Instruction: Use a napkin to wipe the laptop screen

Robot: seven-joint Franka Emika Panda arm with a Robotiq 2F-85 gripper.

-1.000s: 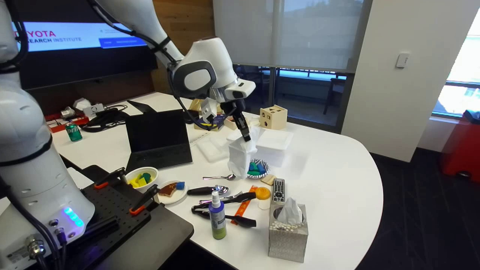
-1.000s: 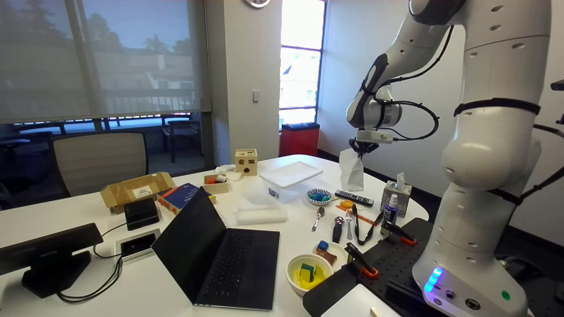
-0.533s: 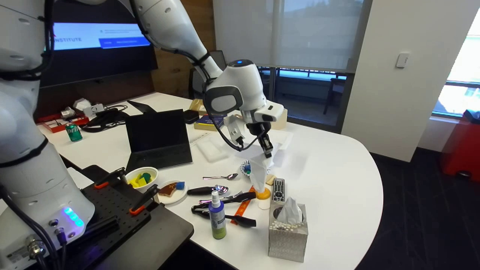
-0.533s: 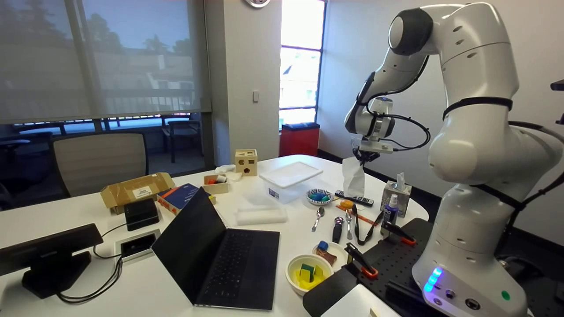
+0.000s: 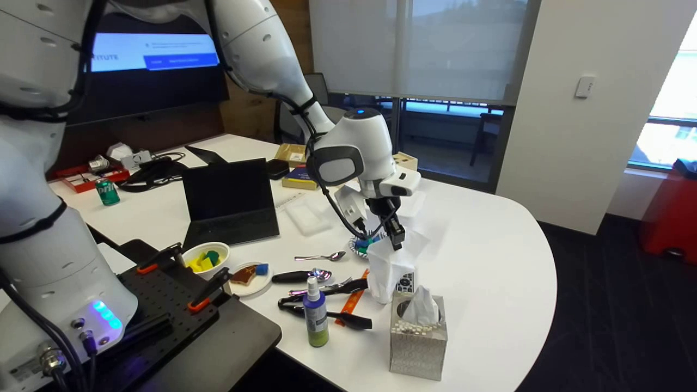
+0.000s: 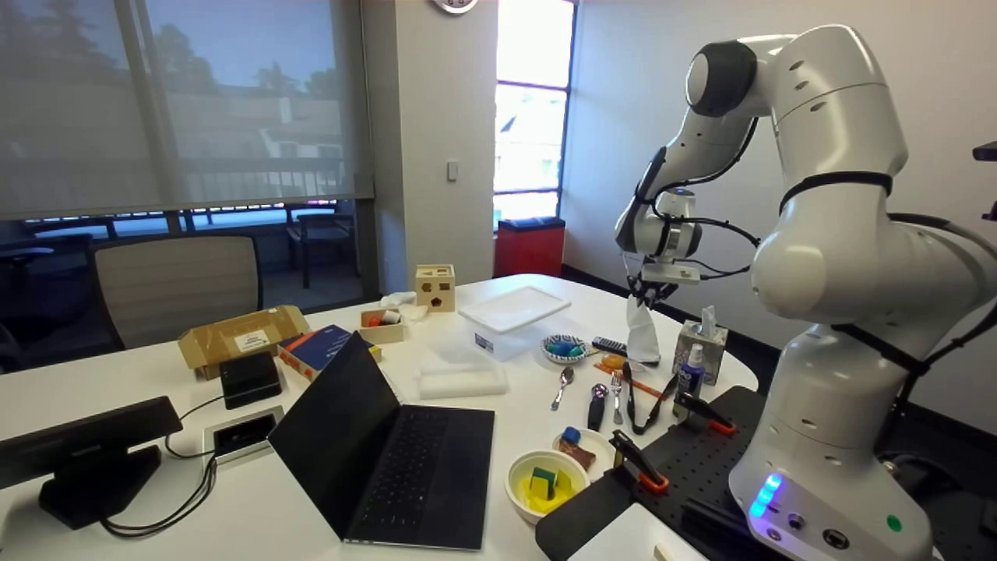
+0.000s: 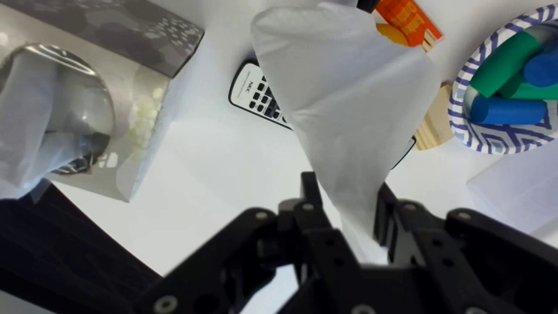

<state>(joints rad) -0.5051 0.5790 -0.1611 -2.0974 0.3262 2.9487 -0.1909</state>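
Napkin hangs from gripper; arm bent, fingers pointing down.

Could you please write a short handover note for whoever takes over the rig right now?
Tool: jaws partly apart with the napkin between them; whether they grip it, I can't tell.
Napkin: over the remote, near the tissue box.
Laptop screen: dark, lid raised, apart from the napkin.
Done: napkin at the tool; these pictures don't show whether the screen has been wiped.
Left: check the grip, then probably carry the napkin to the screen and wipe, unless that's already done.
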